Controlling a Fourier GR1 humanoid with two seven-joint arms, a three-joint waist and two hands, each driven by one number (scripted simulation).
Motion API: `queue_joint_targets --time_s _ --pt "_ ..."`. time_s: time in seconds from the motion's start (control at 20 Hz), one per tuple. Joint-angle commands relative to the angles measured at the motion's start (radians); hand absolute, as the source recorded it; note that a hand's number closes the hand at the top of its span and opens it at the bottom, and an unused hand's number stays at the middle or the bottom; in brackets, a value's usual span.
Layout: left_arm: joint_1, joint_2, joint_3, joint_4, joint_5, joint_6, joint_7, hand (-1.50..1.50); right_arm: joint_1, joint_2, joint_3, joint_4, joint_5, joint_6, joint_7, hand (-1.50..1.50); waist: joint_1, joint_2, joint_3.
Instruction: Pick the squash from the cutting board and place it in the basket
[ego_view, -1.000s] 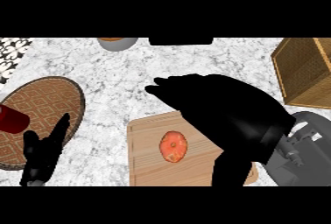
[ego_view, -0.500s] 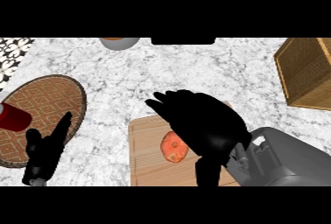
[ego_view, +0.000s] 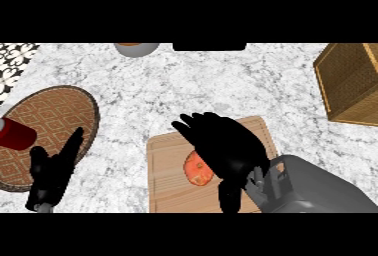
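Observation:
An orange squash lies on the wooden cutting board near the view's lower middle. My right hand hovers over the board with fingers spread and open, covering the squash's right part; whether it touches the squash cannot be told. The wicker basket stands at the right edge, well away from the hand. My left hand rests open at the lower left, fingers straight, over the rim of a round woven mat.
A round patterned mat lies at the left with a red cup on it. A grey bowl and a dark object sit at the counter's far edge. Marble counter lies between board and basket.
My right hand has drawn back toward me and lowered over the cutting board, now covering part of the squash. The left hand has stayed in place.

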Motion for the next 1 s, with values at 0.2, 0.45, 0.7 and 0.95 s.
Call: queue_joint_targets --time_s 0.2,0.45,0.7,0.95 --pt "-0.001 -0.045 -0.012 0.071 0.014 -0.018 0.08 0.0 0.063 0.004 0.018 0.073 0.13 -0.037 -0.116 -1.5 -0.001 0.011 -0.018" --pt "0.035 -0.059 -0.03 0.051 -0.008 -0.027 0.064 0.0 0.09 0.119 0.078 0.144 0.207 -0.096 -0.107 -1.5 0.008 0.011 -0.018" --pt "0.067 -0.085 -0.028 0.064 -0.027 -0.022 0.025 0.0 0.103 0.103 0.05 0.188 0.246 -0.104 -0.184 -1.5 0.009 0.011 -0.018" --pt "0.046 -0.076 -0.009 0.065 -0.024 -0.036 0.065 0.0 0.112 0.127 0.076 0.209 0.27 -0.057 -0.153 -1.5 0.001 0.009 -0.019"
